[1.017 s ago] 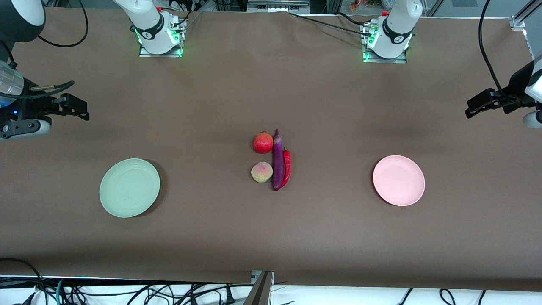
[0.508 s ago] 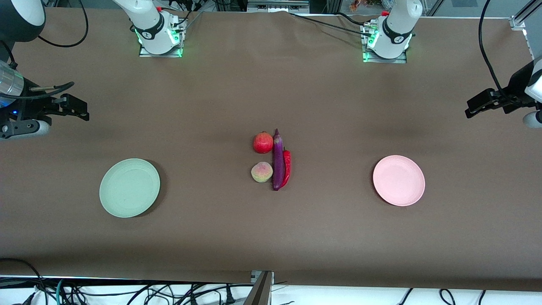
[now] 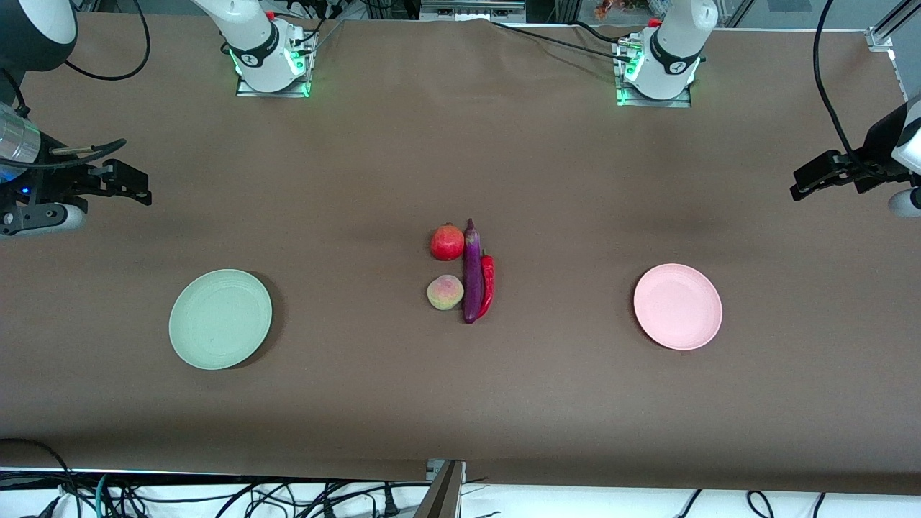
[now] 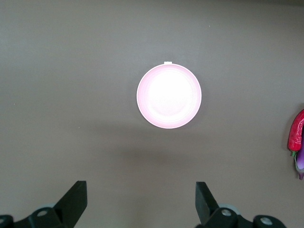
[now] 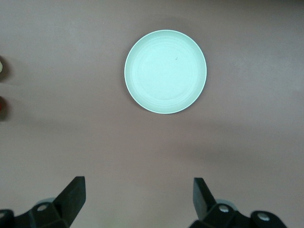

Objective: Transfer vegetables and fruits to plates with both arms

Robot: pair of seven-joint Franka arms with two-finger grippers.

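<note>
At the table's middle lie a red pomegranate (image 3: 447, 242), a yellow-green peach (image 3: 445, 293) nearer the front camera, a long purple eggplant (image 3: 472, 272) beside them and a red chili (image 3: 488, 285) against the eggplant. The chili (image 4: 296, 132) and eggplant tip (image 4: 300, 161) show at the edge of the left wrist view. The mint green plate (image 3: 220, 319) (image 5: 165, 71) lies toward the right arm's end, the pink plate (image 3: 677, 306) (image 4: 169, 96) toward the left arm's end. My left gripper (image 3: 806, 181) (image 4: 141, 202) is open and empty, high up. My right gripper (image 3: 133, 183) (image 5: 138, 199) is open and empty, high up.
Brown cloth covers the table (image 3: 460, 403). Both arm bases (image 3: 270, 57) stand along the table's edge farthest from the front camera. Cables hang past the edge nearest that camera (image 3: 216, 496).
</note>
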